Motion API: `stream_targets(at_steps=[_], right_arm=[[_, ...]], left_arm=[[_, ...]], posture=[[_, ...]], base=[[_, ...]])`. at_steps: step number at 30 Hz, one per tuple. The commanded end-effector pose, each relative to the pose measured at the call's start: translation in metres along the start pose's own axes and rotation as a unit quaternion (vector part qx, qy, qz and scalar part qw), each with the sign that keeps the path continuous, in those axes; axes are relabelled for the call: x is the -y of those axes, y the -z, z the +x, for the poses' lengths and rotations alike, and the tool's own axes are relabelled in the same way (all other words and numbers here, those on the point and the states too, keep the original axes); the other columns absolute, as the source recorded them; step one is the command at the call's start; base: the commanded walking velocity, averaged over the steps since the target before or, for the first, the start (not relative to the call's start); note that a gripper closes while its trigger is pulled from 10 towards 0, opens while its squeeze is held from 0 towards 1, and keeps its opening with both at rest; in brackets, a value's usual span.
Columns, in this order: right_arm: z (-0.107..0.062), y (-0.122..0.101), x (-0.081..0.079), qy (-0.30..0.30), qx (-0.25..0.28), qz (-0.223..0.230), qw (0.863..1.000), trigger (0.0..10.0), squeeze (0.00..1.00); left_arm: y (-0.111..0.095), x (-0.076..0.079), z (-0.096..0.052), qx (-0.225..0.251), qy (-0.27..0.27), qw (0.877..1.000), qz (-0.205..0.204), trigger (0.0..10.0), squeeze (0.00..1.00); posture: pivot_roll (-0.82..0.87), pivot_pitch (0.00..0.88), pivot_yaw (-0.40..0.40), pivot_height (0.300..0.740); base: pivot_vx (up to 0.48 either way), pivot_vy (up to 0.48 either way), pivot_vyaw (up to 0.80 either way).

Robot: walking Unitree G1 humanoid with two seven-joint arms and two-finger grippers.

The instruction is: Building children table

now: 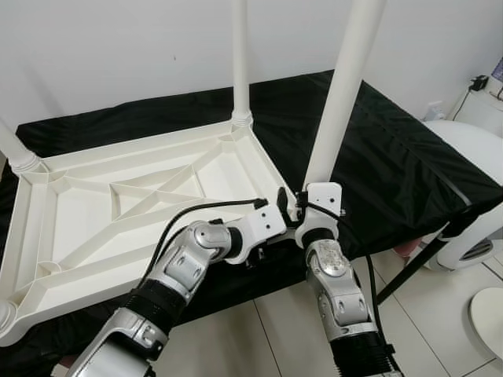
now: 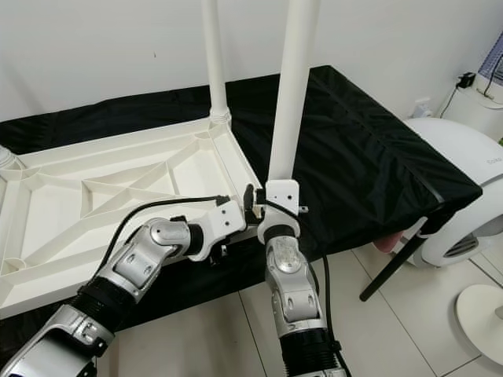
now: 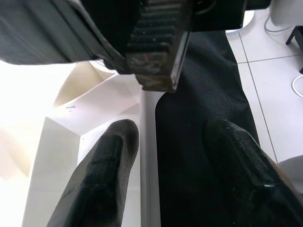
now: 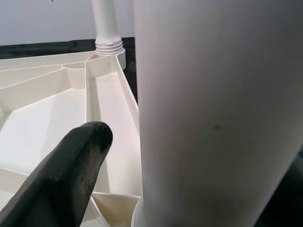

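Note:
The white children's table top (image 1: pixel 86 228) lies upside down on a black-covered surface (image 1: pixel 393 157). One white leg (image 1: pixel 241 63) stands screwed into its far right corner, and another stub (image 1: pixel 17 153) sits at the far left corner. A second tall leg (image 1: pixel 346 86) stands upright at the near right corner. My right gripper (image 1: pixel 321 195) reaches up around this leg's base; the one finger (image 4: pixel 71 175) that shows stands apart from the leg (image 4: pixel 213 113). My left gripper (image 1: pixel 270 236) is open, and its fingers (image 3: pixel 99 175) straddle the table top's near right rim (image 3: pixel 147 156).
The black cover ends at an edge just beyond my arms, with tiled floor (image 1: pixel 275 330) below. A round white appliance (image 1: pixel 471 181) and a white disc base (image 1: pixel 487 314) stand on the floor to the right. A black slanted support (image 1: pixel 409 271) runs under the covered surface.

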State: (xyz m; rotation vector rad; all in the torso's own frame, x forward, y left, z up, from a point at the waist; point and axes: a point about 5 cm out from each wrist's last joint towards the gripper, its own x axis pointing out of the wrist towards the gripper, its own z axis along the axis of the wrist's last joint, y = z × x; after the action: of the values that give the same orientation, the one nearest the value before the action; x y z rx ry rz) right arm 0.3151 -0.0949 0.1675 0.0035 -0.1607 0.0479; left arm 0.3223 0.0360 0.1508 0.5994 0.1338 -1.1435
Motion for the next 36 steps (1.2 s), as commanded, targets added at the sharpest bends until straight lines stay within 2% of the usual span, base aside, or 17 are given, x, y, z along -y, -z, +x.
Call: stream_targets(at_steps=[1, 20, 21, 23, 24, 26, 30, 34, 36], right_arm=[[0.001, 0.002, 0.000, -0.001, -0.006, 0.002, 1.000, 10.0, 0.00], [0.003, 0.002, 0.008, -0.009, -0.009, -0.004, 1.000, 10.0, 0.00], [0.003, 0.002, 0.008, -0.012, -0.009, -0.004, 1.000, 10.0, 0.00], [0.003, 0.002, 0.009, -0.013, -0.009, -0.006, 1.000, 10.0, 0.00], [0.003, 0.003, 0.010, -0.023, -0.009, -0.008, 1.000, 10.0, 0.00], [0.003, 0.003, 0.011, -0.032, -0.009, -0.010, 0.999, 10.0, 0.00], [0.002, 0.003, 0.016, -0.090, -0.012, -0.027, 0.995, 10.0, 0.00], [0.001, 0.002, 0.019, -0.116, -0.012, -0.025, 0.993, 10.0, 0.00], [-0.001, 0.001, 0.023, -0.149, -0.012, -0.026, 0.989, 10.0, 0.00]], left_arm=[[0.001, 0.000, -0.001, 0.001, -0.003, 1.000, 0.000, 0.0, 0.00], [-0.001, -0.002, -0.002, 0.009, -0.004, 1.000, 0.001, 0.0, 0.00], [-0.001, -0.002, -0.002, 0.009, -0.004, 1.000, 0.001, 0.4, 0.00], [0.000, -0.002, -0.002, 0.006, -0.004, 1.000, 0.003, 0.4, 0.00], [0.001, -0.002, -0.002, 0.002, -0.003, 1.000, 0.003, 10.0, 0.00], [0.001, -0.002, -0.002, 0.001, -0.002, 1.000, 0.003, 10.0, 0.00], [0.002, -0.003, -0.001, -0.004, -0.007, 1.000, 0.006, 10.0, 0.00], [0.002, -0.003, -0.001, -0.005, -0.008, 1.000, 0.006, 10.0, 0.00], [0.002, -0.004, -0.001, -0.005, -0.009, 1.000, 0.007, 10.0, 0.00]], posture=[[-0.10, 0.083, 0.045, 0.740], [-0.10, 0.090, 0.045, 0.740], [-0.10, 0.090, 0.045, 0.740], [-0.10, 0.089, 0.044, 0.740], [-0.10, 0.088, 0.043, 0.740], [-0.10, 0.088, 0.043, 0.740], [-0.10, 0.085, 0.039, 0.740], [-0.10, 0.083, 0.036, 0.740], [-0.10, 0.083, 0.036, 0.740]], base=[[0.000, 0.000, 0.00], [0.000, 0.000, 0.00], [0.000, 0.000, 0.00], [0.000, 0.000, 0.00], [0.000, 0.000, 0.00], [0.000, 0.000, 0.00], [0.000, 0.000, 0.00], [0.000, 0.000, 0.00], [0.000, 0.000, 0.00]])
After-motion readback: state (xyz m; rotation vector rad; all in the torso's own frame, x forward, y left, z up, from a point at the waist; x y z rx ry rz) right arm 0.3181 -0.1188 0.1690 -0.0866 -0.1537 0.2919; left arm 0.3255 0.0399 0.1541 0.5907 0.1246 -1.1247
